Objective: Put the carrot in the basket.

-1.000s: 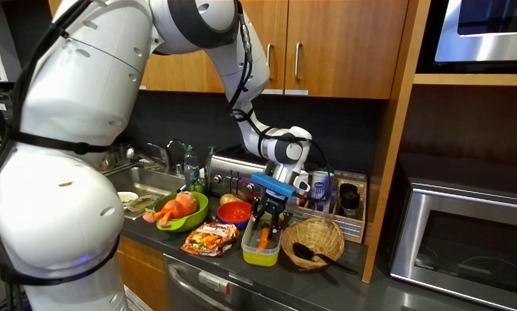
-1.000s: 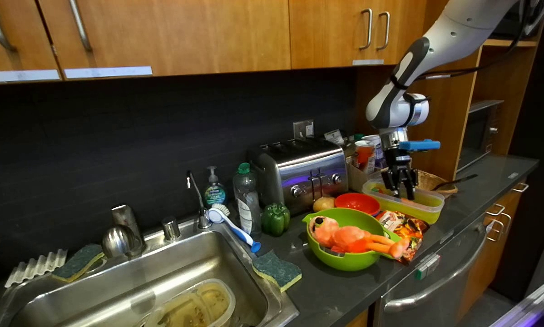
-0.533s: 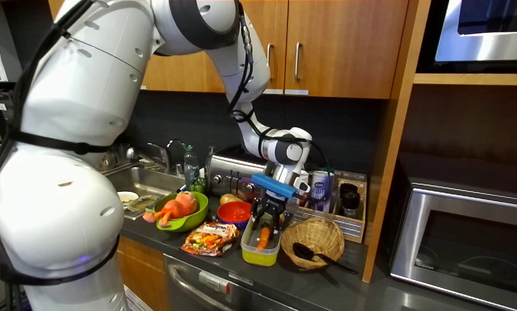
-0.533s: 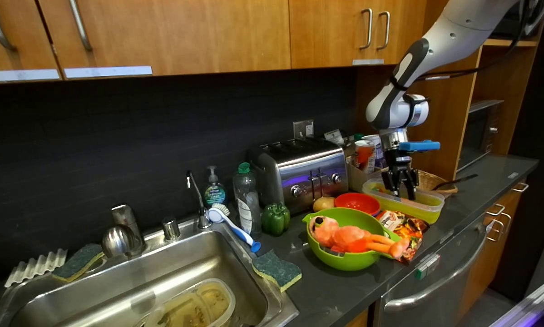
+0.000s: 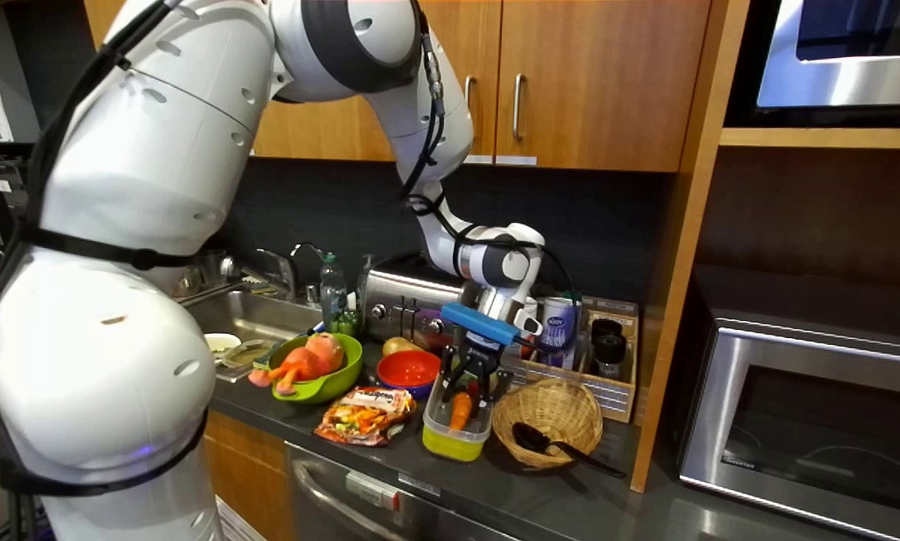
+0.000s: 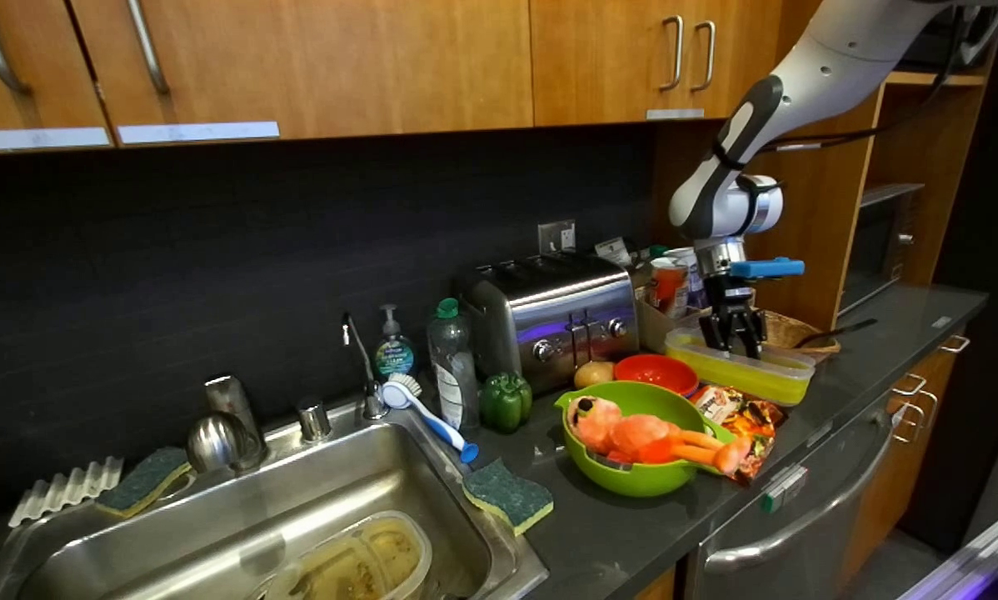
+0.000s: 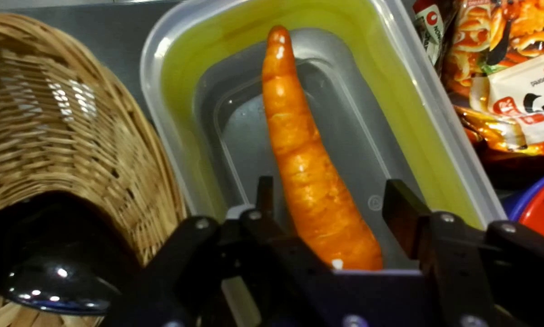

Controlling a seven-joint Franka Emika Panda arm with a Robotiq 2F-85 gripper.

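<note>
The claw [image 7: 328, 195] is released; its fingers [image 7: 403, 209] stand apart, a gap showing on each side of the carrot [image 7: 306, 168]. The carrot lies in the plastic tub [image 7: 403, 104], thick end nearest the claw, tapered tip pointing away in the wrist view. Its long axis passes between the fingers, roughly across their closing direction; a straight close should suit. Whether the fingertips sit at carrot depth cannot be told. The basket [image 7: 86, 150], holding a black utensil [image 7: 54, 254], stands just beside the tub on the surface [image 5: 593, 503].
</note>
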